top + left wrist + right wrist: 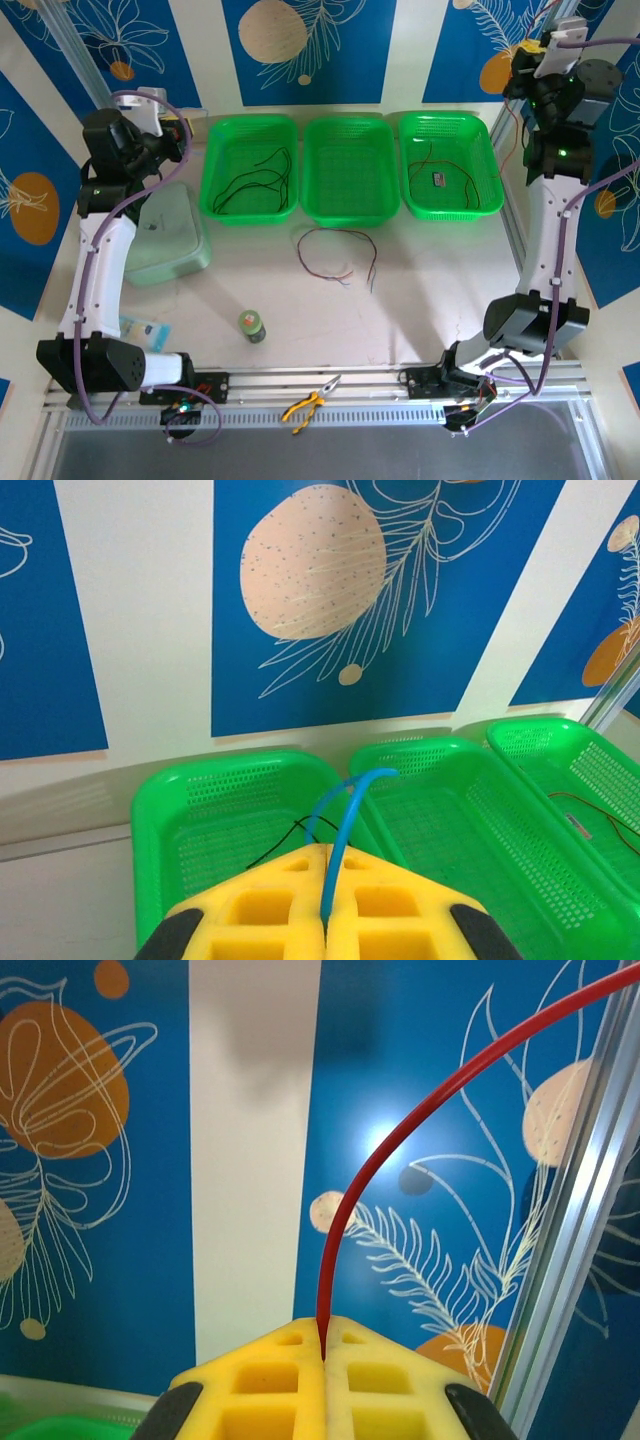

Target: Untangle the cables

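Walls: blue panels with pale leaf drawings are seen behind a pale counter (300, 300).
Left hand (325, 852): it is held high at the back-left. It is shut tight on a blue cable (338, 840), which curls up from between the yellow pads (260, 910).
Left basket (250, 218): black cables (250, 180) are seen lying inside.
Middle basket (352, 220): this is likely where the blue cable should be put.
Loose cables (335, 250): a thin loop is seen on the counter, just in front of the middle basket.
Right basket (455, 213): thin dark red cables (455, 175) are seen lying inside.
Right hand (322, 1332): it is held high at the back-right. It is shut tight on a red cable (324, 1290).
Good way: each hold should be kept closed until the cable is hung over its own basket. The hands should be moved slowly, so that nothing is snagged or flung out. Only then should each hand be opened.
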Robot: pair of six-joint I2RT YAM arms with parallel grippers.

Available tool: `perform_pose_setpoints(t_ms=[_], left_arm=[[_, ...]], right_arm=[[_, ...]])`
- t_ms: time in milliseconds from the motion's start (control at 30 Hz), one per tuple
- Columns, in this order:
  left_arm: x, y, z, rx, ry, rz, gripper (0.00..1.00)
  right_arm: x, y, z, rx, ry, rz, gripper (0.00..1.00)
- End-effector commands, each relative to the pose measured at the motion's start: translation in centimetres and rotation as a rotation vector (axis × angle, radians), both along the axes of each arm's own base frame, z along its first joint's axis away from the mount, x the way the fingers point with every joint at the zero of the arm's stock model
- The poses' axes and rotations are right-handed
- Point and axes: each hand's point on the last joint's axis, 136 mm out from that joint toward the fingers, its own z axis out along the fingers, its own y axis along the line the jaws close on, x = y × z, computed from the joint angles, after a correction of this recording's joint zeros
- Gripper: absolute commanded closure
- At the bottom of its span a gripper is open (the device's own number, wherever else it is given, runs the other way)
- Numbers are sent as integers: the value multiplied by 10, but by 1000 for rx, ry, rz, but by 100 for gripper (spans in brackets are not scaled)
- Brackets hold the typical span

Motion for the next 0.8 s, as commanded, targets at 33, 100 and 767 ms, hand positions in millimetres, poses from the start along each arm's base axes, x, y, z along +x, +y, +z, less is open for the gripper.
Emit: perform_pose_setpoints(t_ms=[33,100,767], left_arm=[[-7,-7,9,-11,-34,-24,100],[-7,-7,9,-9,-34,-25,100],[-17,-46,27,-91,-70,-158,100]], right_arm=[[12,-8,-33,54,80,-27,100],[16,-7,-51,74,116,-19,100],[54,18,-255,133,498,-79,100]])
